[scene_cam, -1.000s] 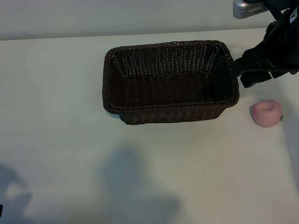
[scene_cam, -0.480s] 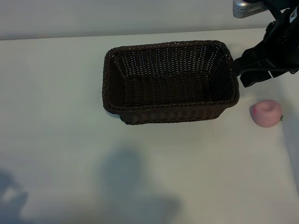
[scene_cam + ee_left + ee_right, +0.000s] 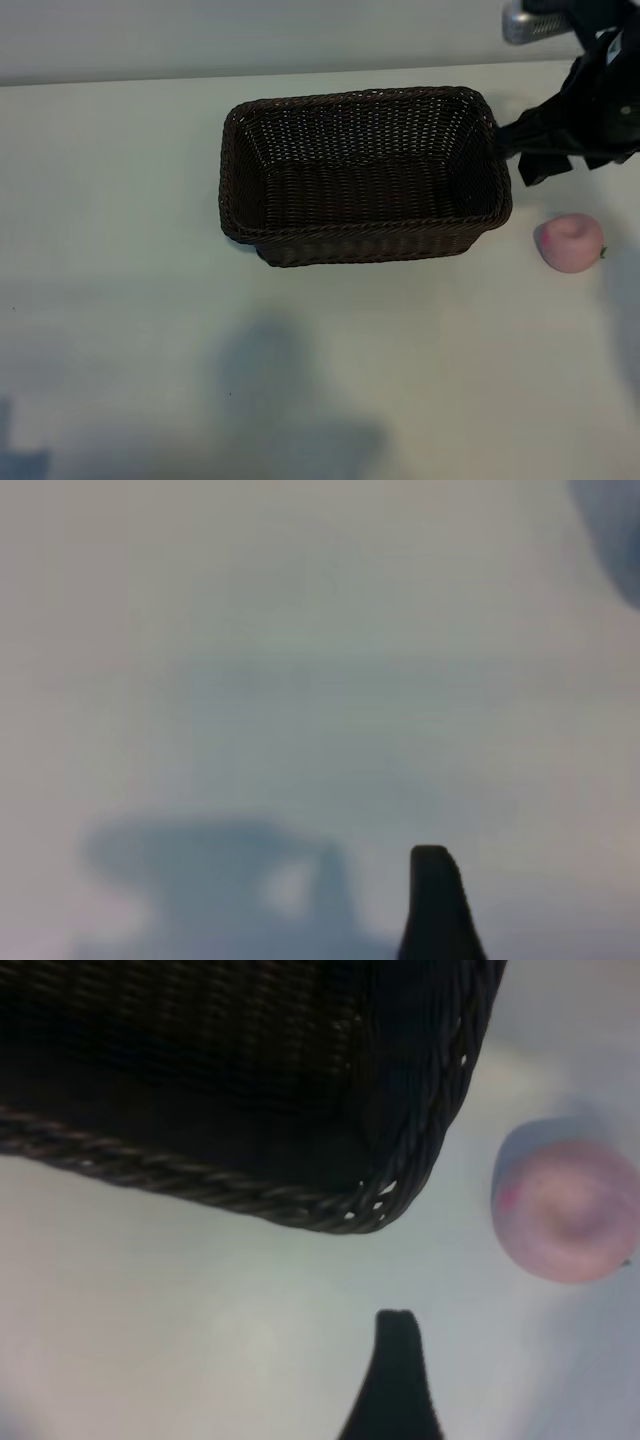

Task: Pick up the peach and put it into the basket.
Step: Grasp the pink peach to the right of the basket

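Note:
The peach (image 3: pixel 571 242), small and pale pink, lies on the white table just right of the basket (image 3: pixel 365 240), a dark-brown woven rectangle with nothing in it. In the right wrist view the peach (image 3: pixel 567 1210) sits past the basket's rounded corner (image 3: pixel 400 1175). My right gripper (image 3: pixel 520 160) hovers beside the basket's right end, behind the peach and not touching it. Only one of its fingers (image 3: pixel 398 1360) shows, with bare table beside it, and it holds nothing. My left gripper is outside the exterior view. One of its fingers (image 3: pixel 436 900) shows over bare table.
The table's far edge (image 3: pixel 120 82) runs behind the basket. Arm shadows (image 3: pixel 290 390) fall on the white surface in front of it. The right arm's metal link (image 3: pixel 530 20) reaches in at the top right corner.
The left arm's shadow at the lower left corner has shrunk toward the edge. The right arm has shifted slightly. Peach and basket have not moved.

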